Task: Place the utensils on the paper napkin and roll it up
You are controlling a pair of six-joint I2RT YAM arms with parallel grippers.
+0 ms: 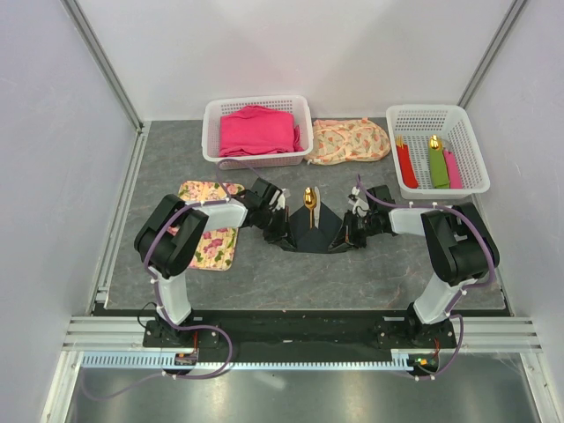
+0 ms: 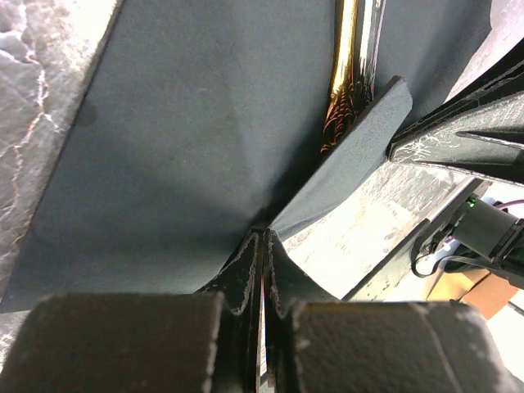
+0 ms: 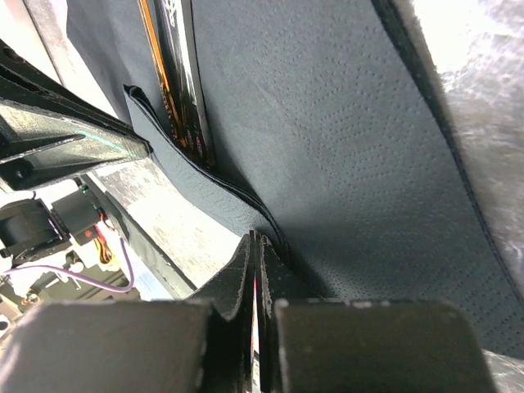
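Observation:
The black paper napkin (image 1: 313,233) lies mid-table, its near corner folded up over the utensils' handle ends. The utensils (image 1: 310,202) lie along its middle, a gold head poking out at the far end; the gold and dark handles show in the left wrist view (image 2: 350,65) and in the right wrist view (image 3: 173,74). My left gripper (image 1: 279,231) is shut on the napkin's left edge (image 2: 164,147). My right gripper (image 1: 350,234) is shut on the napkin's right edge (image 3: 344,139).
A floral mat (image 1: 210,225) lies under the left arm. At the back stand a white basket (image 1: 211,132) with pink cloth, a floral cloth (image 1: 348,141), and a white basket (image 1: 467,145) with red, green and pink napkin rolls.

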